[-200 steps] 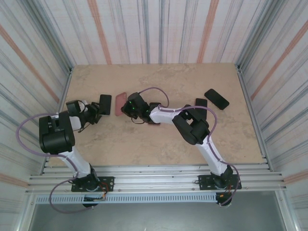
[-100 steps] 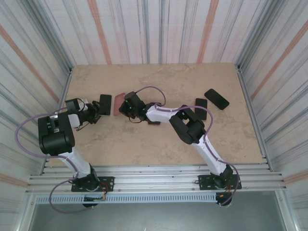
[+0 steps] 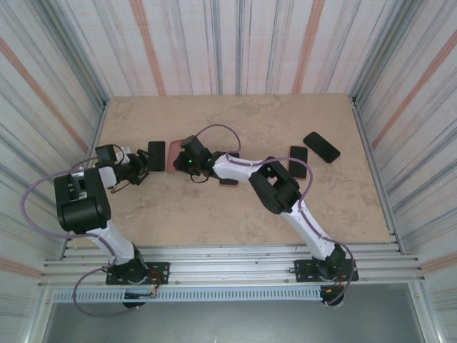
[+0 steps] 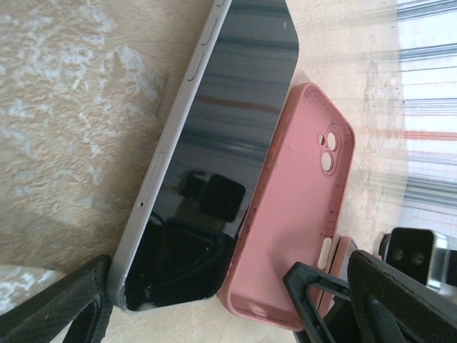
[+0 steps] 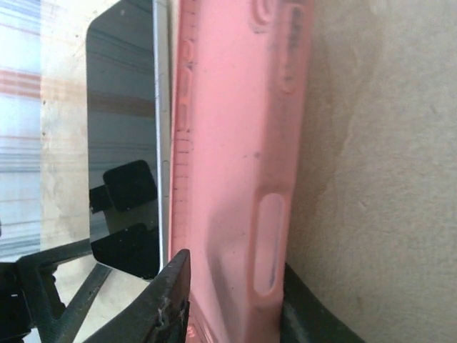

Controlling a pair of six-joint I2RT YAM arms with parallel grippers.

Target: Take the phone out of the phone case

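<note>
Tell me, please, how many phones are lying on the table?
3. One phone lies beside the pink case at the left; two dark phones lie close together toward the right. The right arm may hide others.

The top camera sits high behind the arm bases and looks down on the whole tabletop (image 3: 235, 207). The left wrist camera looks from very near, past the left pincer (image 4: 214, 314), at the phone (image 4: 214, 143) and pink case (image 4: 296, 214) just ahead of it. The right wrist camera looks low along the case, which sits inside the right pincer (image 5: 228, 307). All three views share the phone and case.
</note>
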